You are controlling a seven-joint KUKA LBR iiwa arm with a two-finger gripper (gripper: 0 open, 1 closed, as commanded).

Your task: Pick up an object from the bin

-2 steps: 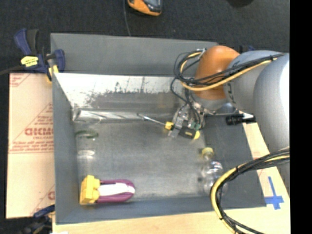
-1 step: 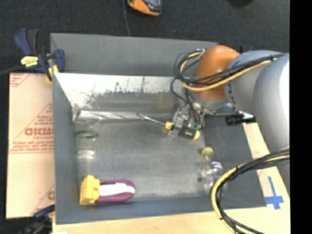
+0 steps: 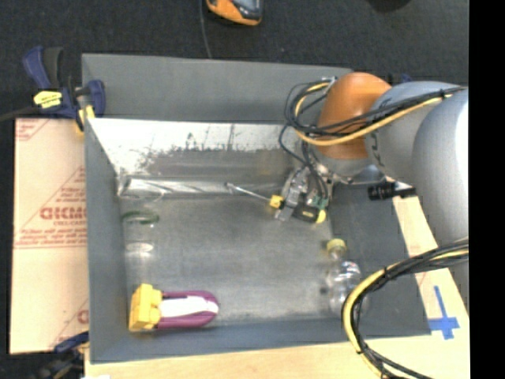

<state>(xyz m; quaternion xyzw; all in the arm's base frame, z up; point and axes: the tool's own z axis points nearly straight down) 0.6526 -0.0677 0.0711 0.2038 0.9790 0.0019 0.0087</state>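
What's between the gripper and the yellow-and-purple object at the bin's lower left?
Nothing in the way: the camera view shows bare bin floor all along the stretch from the gripper to the yellow-and-purple object.
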